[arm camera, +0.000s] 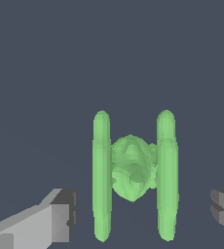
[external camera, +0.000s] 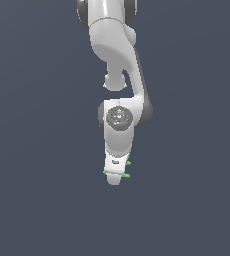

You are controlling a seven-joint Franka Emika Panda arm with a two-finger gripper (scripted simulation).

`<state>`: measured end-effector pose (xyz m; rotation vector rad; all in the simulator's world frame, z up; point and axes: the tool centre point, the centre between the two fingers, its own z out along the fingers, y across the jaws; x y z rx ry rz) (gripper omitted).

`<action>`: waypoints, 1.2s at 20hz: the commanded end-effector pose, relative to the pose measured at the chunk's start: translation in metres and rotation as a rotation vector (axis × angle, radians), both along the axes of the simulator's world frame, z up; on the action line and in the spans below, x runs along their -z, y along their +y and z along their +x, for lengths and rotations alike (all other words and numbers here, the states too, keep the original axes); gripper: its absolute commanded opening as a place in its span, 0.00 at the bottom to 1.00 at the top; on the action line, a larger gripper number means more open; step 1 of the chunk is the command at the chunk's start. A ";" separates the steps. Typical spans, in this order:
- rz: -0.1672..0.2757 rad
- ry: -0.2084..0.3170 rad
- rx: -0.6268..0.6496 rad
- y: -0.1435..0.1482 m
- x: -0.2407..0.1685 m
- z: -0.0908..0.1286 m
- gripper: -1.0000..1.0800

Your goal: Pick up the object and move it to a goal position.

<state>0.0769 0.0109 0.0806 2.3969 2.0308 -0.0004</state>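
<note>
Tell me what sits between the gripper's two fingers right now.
The green piece sits between the fingers of the gripper, with bare gaps either side; the wrist view shows it.

In the exterior view, the arm (external camera: 118, 75) is cut off by the top edge, but its base is in frame. The gripper (external camera: 115, 176) covers most of the green piece (external camera: 127, 175); only small green tips show at its sides, too small to give the shape. Contact between fingers and piece cannot be determined there. In the wrist view, both fingers (arm camera: 46, 221) are cut off by the picture's edges, and the green piece (arm camera: 133, 168) nearly meets the lower edge.
</note>
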 end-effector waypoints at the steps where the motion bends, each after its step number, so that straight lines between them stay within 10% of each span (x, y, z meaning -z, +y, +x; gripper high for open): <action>1: 0.000 0.000 -0.007 0.000 0.000 0.000 0.96; 20: 0.000 0.000 -0.007 0.000 0.050 0.000 0.96; 21: 0.000 0.000 -0.007 0.000 0.050 0.000 0.00; 24: 0.000 0.000 -0.007 0.000 0.050 0.000 0.00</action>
